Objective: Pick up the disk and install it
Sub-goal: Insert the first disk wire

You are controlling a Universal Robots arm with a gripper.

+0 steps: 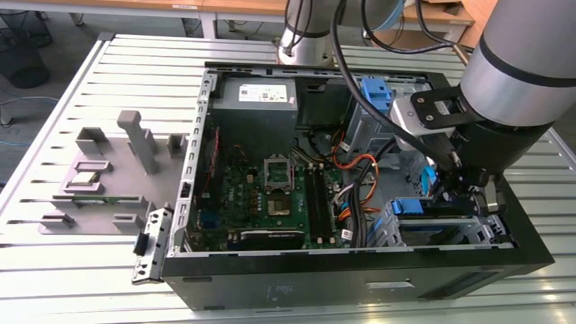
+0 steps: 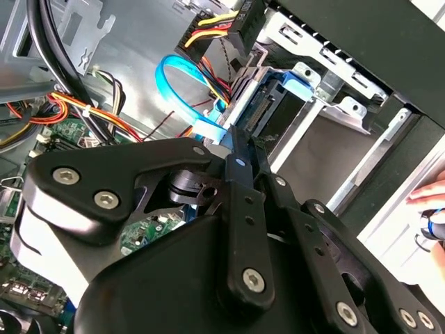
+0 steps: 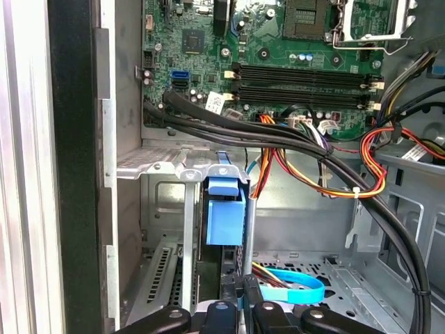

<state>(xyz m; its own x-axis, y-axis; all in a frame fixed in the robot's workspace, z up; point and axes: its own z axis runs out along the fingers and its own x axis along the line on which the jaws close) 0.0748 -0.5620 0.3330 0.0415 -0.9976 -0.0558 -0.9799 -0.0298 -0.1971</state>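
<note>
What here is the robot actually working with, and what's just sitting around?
Part of the job:
- the disk, in its blue carrier, sitting in the drive cage
- the gripper, close beside it

Just sitting around:
- power supply box
- motherboard
- taller blue bracket
- grey holders at the exterior view's left

The arm is seen in the exterior view reaching down from the upper right, its silver-grey upper segment followed by a black wrist angled steeply downward. The claw (image 1: 454, 192) is carried at its lower end, pointed down. In the second wrist view the black linkage of the claw (image 2: 233, 142) is seen with its fingers drawn close together.
</note>
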